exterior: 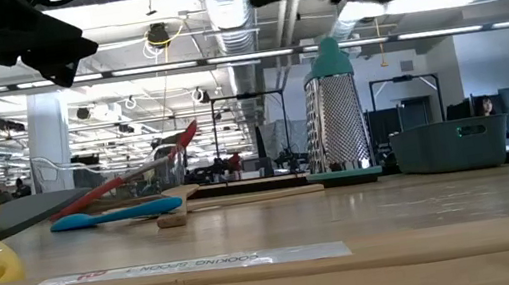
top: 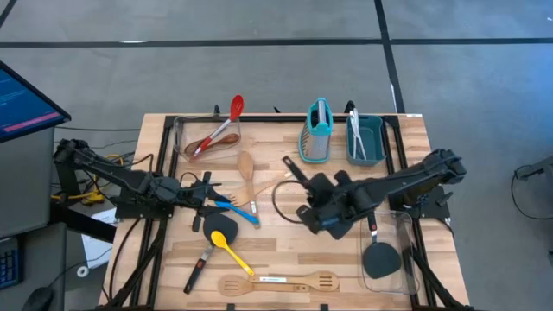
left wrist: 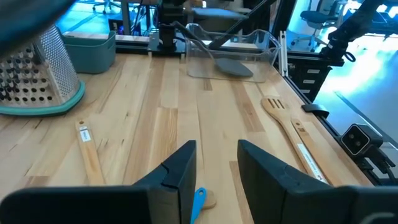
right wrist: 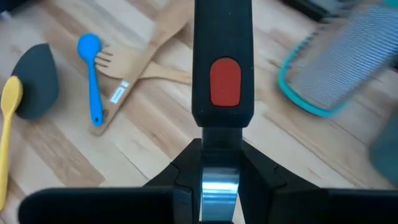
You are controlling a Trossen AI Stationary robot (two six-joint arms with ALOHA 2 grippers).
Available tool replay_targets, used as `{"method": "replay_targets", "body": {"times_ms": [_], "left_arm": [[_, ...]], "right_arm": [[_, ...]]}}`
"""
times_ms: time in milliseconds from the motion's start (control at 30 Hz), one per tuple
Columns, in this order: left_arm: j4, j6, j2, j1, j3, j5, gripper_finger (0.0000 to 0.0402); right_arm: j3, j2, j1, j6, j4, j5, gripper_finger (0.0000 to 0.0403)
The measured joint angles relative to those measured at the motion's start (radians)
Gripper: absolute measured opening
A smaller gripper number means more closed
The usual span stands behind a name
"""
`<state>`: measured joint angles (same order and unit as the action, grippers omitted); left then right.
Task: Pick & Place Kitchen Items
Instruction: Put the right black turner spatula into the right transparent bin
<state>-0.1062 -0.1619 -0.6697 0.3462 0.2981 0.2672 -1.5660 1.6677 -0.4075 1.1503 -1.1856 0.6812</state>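
A pale wooden table [top: 285, 246] stands on grey floor, with the teal box grater [top: 316, 131] upright near its far edge. Out in front of the grater, the right gripper [right wrist: 219, 163] is clamped on a black utensil handle with a red mark [right wrist: 224, 81], carrying it above the boards. Well to the grater's left, the left gripper [left wrist: 214, 165] hovers high, jaws a modest gap apart and empty, over the blue spoon [top: 232, 207] and wooden spoons. The handle juts far past the fingers; a quick swing could twist it loose or knock the grater over
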Motion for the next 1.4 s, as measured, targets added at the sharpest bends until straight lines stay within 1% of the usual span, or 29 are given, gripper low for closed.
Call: {"method": "replay_targets", "body": {"times_ms": [200,333,400,600,800,1400], "left_arm": [[0.000,0.000,0.000,0.000,0.000,0.003,0.0104],[0.000,0.000,0.000,0.000,0.000,0.003,0.0104],[0.000,0.000,0.000,0.000,0.000,0.003,0.0104],[0.000,0.000,0.000,0.000,0.000,0.003,0.0104],[0.000,0.000,0.000,0.000,0.000,0.003,0.0104],[-0.007,0.000,0.000,0.000,0.000,-0.001,0.0104]], "right_arm": [[0.000,-0.029,-0.099,0.260,-0.193,0.078,0.0062],[0.000,-0.029,-0.159,0.418,-0.293,0.087,0.0062],[0.000,-0.027,-0.187,0.474,-0.321,0.091,0.0062],[0.000,-0.026,-0.252,0.570,-0.350,0.160,0.0062],[0.000,-0.026,-0.267,0.587,-0.360,0.172,0.0062],[0.000,-0.026,-0.210,0.570,-0.352,0.174,0.0063]]}}
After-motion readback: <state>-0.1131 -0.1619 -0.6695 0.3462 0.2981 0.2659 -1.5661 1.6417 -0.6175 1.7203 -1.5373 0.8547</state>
